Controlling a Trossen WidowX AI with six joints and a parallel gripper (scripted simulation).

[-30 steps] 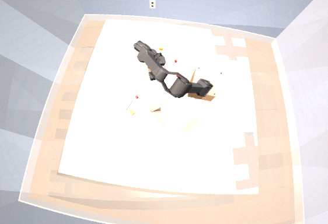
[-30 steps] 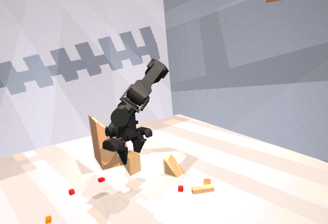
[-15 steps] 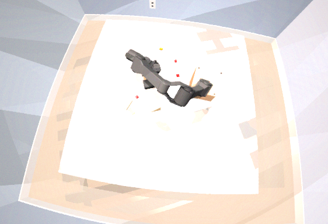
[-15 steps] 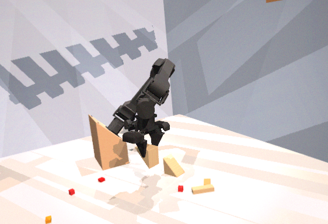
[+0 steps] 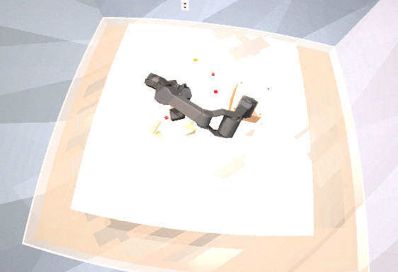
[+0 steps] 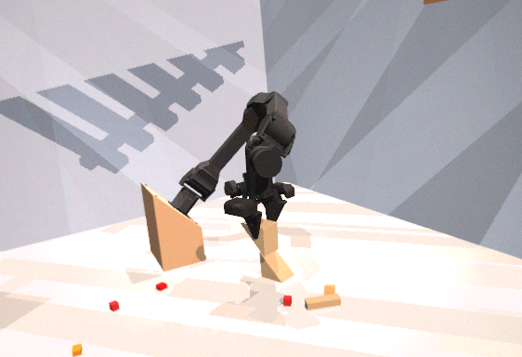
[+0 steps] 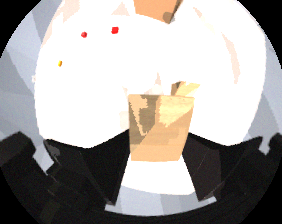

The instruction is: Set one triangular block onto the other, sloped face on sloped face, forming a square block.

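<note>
The pincer (image 6: 256,225) grips one wedge (image 6: 267,236) off to one side of the other wedge (image 6: 277,266); the exterior view alone makes them seem to meet, while the top view shows them apart.

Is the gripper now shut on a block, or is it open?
Shut on a triangular block: the gripper clamps the block's top in the exterior view.

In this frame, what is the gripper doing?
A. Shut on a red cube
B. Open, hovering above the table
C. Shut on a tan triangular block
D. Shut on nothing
C: the gripper is clamped on the tan triangular block, off to one side of the other triangular block.
</note>
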